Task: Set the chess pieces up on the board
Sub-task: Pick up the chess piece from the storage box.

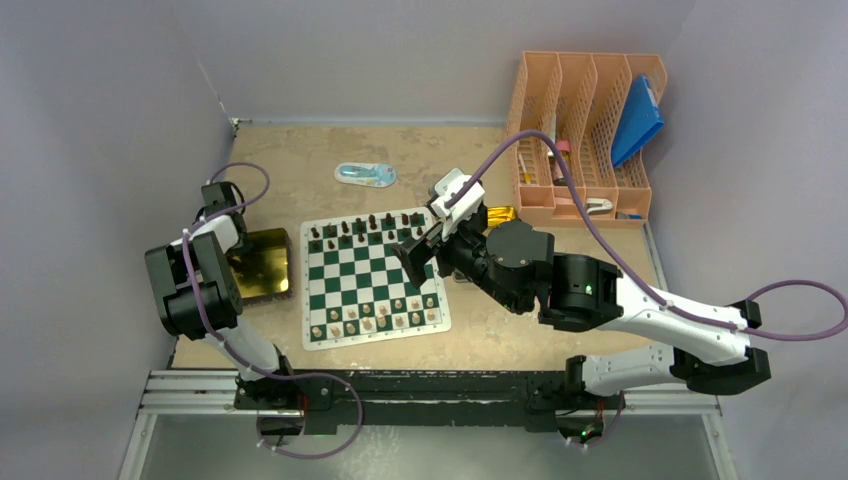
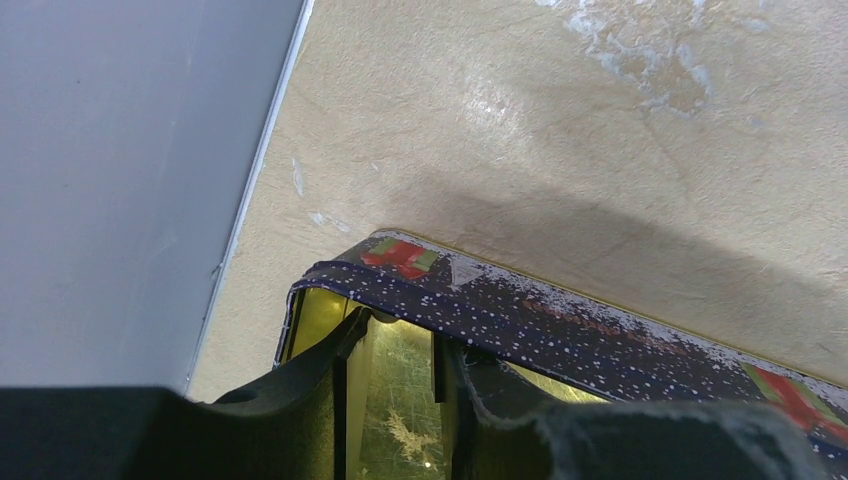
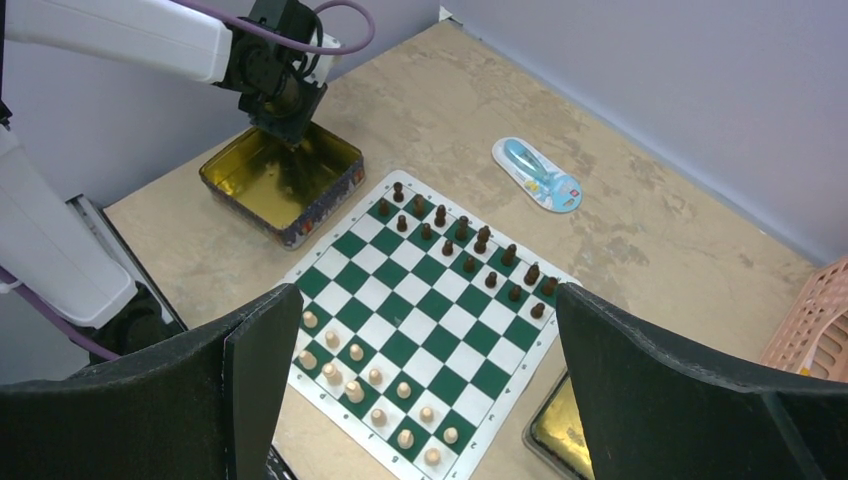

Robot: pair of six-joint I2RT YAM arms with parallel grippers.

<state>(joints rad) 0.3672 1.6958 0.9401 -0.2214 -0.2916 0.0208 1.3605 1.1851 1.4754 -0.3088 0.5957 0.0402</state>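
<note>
The green-and-white board point(image 1: 372, 272) lies mid-table. Dark pieces point(image 1: 365, 228) stand in its two far rows and cream pieces point(image 1: 385, 315) in its two near rows. In the right wrist view the board point(image 3: 440, 310) shows the dark pieces point(image 3: 465, 235) and the cream pieces point(image 3: 370, 380). My right gripper point(image 1: 420, 255) hovers above the board's right side, wide open and empty point(image 3: 420, 305). My left gripper point(image 1: 235, 238) reaches down into a gold tray point(image 1: 268, 268) left of the board. Its jaws point(image 2: 395, 345) stand a narrow gap apart with nothing between them.
The left tray's dark speckled rim point(image 2: 560, 310) lies just ahead of the left fingers. A second gold tray point(image 1: 500, 215) sits right of the board point(image 3: 560, 430). An orange file rack point(image 1: 585, 135) stands back right. A blue packet point(image 1: 365, 174) lies behind the board. Walls close left and back.
</note>
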